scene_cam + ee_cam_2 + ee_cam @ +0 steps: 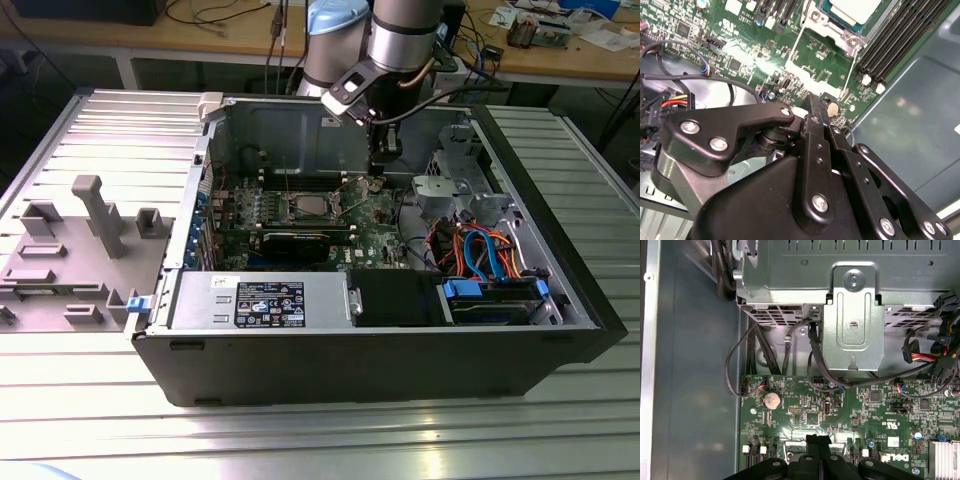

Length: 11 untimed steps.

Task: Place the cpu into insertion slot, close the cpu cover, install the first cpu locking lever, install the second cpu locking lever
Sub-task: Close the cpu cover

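Pincer (377, 178) on a grey arm reaches down into an open black computer case (350, 360) that lies on a ribbed metal bench (300, 440). Its tip is just above the green circuit board (375, 215). The cpu (308, 208), a small silvery square, sits in the insertion slot, a little towards the exterior view's left of the pincer. A grey labelled power supply (260, 300) lies along the near side of the case.

In the second wrist view, the pincer (816, 102) has its black fingers (812, 130) pressed together, with nothing seen between them. The tip is close to a round coin battery (831, 107). The cpu (854, 9) rests inside the slot's silvery metal border (837, 31), beside long black memory slots (895, 40).

In the first wrist view, the pressed-together pincer (818, 439) points at the circuit board (860, 410). The coin battery (772, 399) is nearby, and a grey metal drive cage (854, 315) lies beyond the board.
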Motion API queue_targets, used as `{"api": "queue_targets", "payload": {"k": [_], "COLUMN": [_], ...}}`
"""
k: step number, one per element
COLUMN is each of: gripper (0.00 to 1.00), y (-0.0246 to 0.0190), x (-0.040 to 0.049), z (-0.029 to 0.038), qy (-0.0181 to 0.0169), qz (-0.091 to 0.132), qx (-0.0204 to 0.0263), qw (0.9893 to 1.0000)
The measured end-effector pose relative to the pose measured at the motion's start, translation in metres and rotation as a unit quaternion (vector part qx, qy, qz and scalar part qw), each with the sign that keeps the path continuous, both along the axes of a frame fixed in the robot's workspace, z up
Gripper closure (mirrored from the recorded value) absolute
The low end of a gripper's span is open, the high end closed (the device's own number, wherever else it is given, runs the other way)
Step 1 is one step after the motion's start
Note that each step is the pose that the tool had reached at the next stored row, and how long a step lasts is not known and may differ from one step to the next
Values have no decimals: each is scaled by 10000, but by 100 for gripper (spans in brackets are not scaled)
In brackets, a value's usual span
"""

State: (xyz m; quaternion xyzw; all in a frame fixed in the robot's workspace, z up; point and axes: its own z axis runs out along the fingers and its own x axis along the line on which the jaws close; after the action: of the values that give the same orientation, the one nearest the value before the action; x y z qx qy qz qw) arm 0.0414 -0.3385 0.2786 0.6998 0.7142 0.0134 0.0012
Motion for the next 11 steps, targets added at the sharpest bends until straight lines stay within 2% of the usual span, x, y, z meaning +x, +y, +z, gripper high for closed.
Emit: {"api": "queue_targets", "payload": {"k": [4, 6, 11], "gripper": [89, 89, 89], "y": [1, 0, 0], "x": [112, 127, 137], "z": [-6, -22, -120], "qy": [1, 6, 62], "qz": [1, 11, 108], "qx": [1, -1, 0], "qw": [10000, 10000, 9999]}}
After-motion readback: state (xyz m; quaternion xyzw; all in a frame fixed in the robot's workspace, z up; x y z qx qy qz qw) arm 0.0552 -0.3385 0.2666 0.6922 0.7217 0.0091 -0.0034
